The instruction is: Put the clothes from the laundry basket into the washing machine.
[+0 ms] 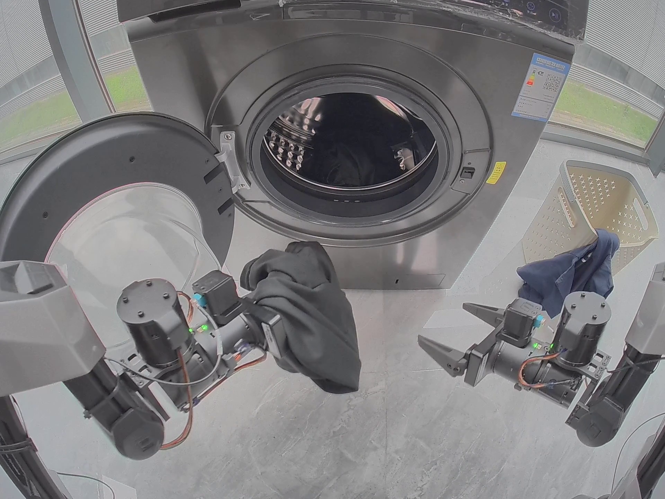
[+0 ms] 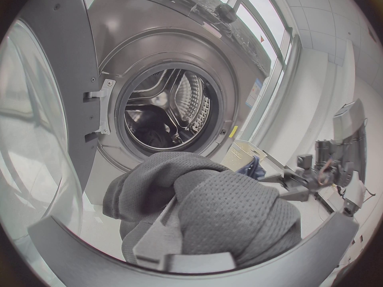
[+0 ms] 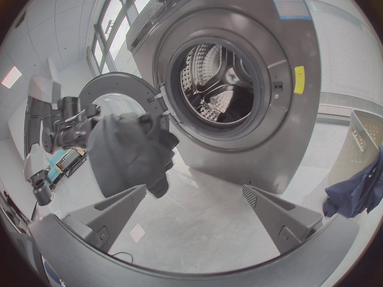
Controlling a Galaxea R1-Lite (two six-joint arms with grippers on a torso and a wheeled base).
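Left gripper (image 1: 271, 335): clamped on a dark grey garment (image 1: 312, 313) that drapes over its fingers, held above the floor (image 1: 388, 417) in front of the washing machine (image 1: 173, 71), just below the open porthole. Right gripper (image 1: 447, 326): jaws apart, holding nothing, low over the floor to the right. Washing machine: door (image 1: 104, 168) swung open to the left; drum (image 1: 298, 133) holds dark clothing (image 1: 346, 168). Laundry basket (image 1: 609, 202): cream, standing upright right of the machine, navy garment (image 1: 575, 275) spilling from its mouth.

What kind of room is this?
Probably a laundry room: a silver front-loading washing machine with its door open, a cream plastic laundry basket draped with a navy blue garment, and the left gripper holding a dark grey garment.
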